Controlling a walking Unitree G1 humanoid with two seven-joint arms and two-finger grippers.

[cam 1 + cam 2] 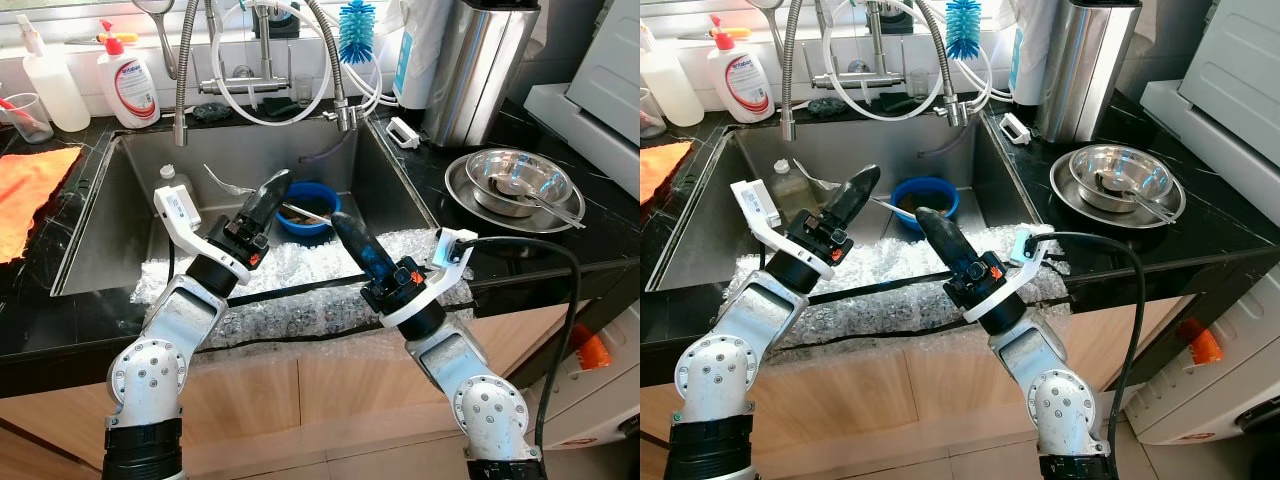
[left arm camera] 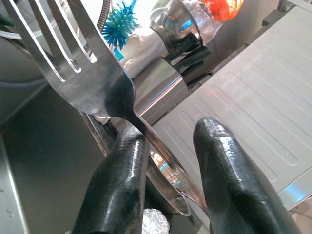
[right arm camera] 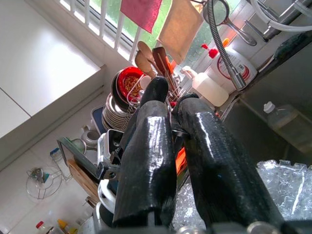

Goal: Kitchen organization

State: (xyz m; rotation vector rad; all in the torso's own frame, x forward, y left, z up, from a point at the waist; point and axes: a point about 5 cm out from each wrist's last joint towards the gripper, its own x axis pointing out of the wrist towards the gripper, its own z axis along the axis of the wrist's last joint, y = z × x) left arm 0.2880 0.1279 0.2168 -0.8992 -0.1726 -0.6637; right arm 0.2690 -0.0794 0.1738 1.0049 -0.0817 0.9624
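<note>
My left gripper [image 1: 275, 186] hangs over the steel sink [image 1: 110, 230], open around a silver fork [image 1: 226, 182]. The fork lies crosswise between the fingers, its tines pointing to the left and its handle reaching towards a blue bowl [image 1: 322, 193] on the sink floor. Seen from the left wrist, the fork [image 2: 97, 83] runs down between the two black fingers [image 2: 117, 185]. My right gripper [image 1: 341, 224] hovers over the sink's front right, just this side of the blue bowl, shut on the end of the fork's handle; its fingers [image 3: 151, 146] sit close together.
Crinkled clear wrap [image 1: 300, 272] covers the sink's front. A small plastic bottle [image 1: 172, 182] stands in the sink. Stacked steel bowls with a spoon [image 1: 515, 185] sit on the right counter beside a tall steel canister [image 1: 475, 70]. An orange cloth [image 1: 30, 190] and soap bottles [image 1: 128, 85] are on the left.
</note>
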